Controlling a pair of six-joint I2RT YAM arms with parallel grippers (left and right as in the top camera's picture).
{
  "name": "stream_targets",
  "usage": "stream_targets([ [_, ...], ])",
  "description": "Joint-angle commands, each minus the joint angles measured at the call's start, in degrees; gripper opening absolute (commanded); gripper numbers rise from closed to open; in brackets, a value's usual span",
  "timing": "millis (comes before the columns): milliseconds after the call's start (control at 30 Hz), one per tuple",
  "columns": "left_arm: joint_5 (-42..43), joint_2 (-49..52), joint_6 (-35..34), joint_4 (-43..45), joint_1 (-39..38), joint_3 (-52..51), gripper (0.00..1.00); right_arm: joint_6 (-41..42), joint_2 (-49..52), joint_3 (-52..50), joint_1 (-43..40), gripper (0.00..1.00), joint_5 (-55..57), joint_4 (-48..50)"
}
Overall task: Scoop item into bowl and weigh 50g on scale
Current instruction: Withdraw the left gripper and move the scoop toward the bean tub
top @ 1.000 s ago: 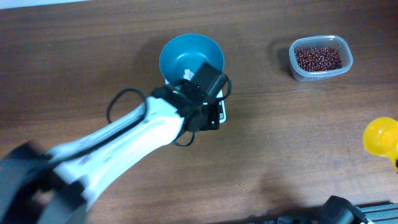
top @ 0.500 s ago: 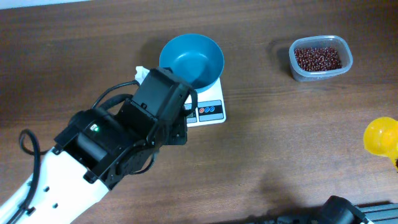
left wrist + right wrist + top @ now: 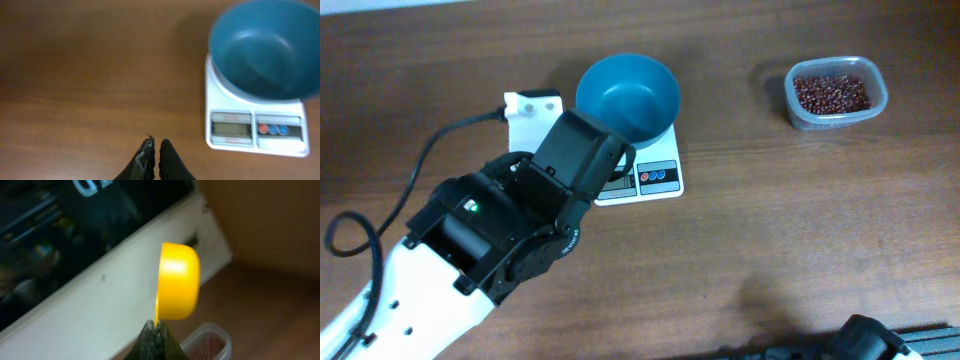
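Lower left of the overhead frame: my left arm (image 3: 510,230) has drawn back from the scale (image 3: 658,180), where its tip sat over the front panel a second ago. The left gripper (image 3: 155,146), at the bottom edge of the left wrist view, has its fingers pressed all but together and carries nothing. It hangs above bare table (image 3: 75,75), left of the scale.

Centre, upper half: the blue bowl (image 3: 628,95) stands on the scale's platform, empty, overhanging it at the back. The pull-back uncovers the red and blue buttons (image 3: 272,129) and, in the wrist view, the grey display (image 3: 231,129). Its reading is too blurred for me to make out.

Upper right: the clear tub (image 3: 790,105) sits well apart from the bowl, and the beans (image 3: 831,93) are all in it.

Right edge: the yellow scoop (image 3: 177,287) that showed there half a second ago is gone from the overhead frame. The right wrist view finds it at centre, cup turned on edge, its handle pinched between the closed fingers of my right gripper (image 3: 155,330). The tub lies low in that frame. I cannot see into the cup.

I read this as the scale made ready and the scooping about to begin. No bean is in the bowl yet, and the whole weighing lies ahead.
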Motion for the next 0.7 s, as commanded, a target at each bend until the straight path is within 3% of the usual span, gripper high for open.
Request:
stream_targets([
  [0,-11.3,-0.7,-0.2,2.5,1.9,-0.1,0.06,-14.9,11.9,0.1,-0.1,0.04,4.5,8.2],
  [167,-9.9,-0.7,0.0,6.8,17.0,-0.1,0.0,-13.2,30.5,6.6,-0.2,0.04,1.9,12.5],
  [233,3.0,-0.6,7.5,9.0,26.6,-0.1,0.0,-10.3,34.9,7.4,-2.2,0.04,-7.2,11.9],
  [267,5.6,-0.4,7.6,9.0,29.4,-0.1,0.0,-4.0,36.3,7.4,-3.2,0.04,-11.5,10.0],
  [300,6.5,0.0,7.7,9.4,31.6,-0.1,0.0,1.0,37.4,7.4,-4.8,0.04,-17.6,7.8],
  [400,6.5,0.7,7.7,10.3,34.7,-0.1,0.0,2.1,40.0,7.4,-11.5,0.04,-38.7,0.0],
  [467,6.5,0.7,7.6,10.7,34.7,-0.1,0.21,2.1,39.8,7.4,-14.9,0.04,-42.8,-2.1],
  [500,6.5,0.7,7.6,10.6,34.7,-0.1,0.5,2.1,39.8,7.3,-16.5,0.04,-43.8,-3.6],
  [533,6.5,0.7,7.6,10.6,34.7,-0.1,0.69,1.8,39.8,7.3,-17.7,0.04,-45.5,-5.1],
  [567,6.5,0.7,7.6,10.5,34.7,-0.1,0.99,1.5,39.9,7.3,-18.5,0.04,-46.2,-6.1],
  [667,6.5,0.7,7.6,10.4,34.7,-0.1,0.99,-0.3,39.9,7.3,-21.7,0.04,-46.5,-10.2],
])
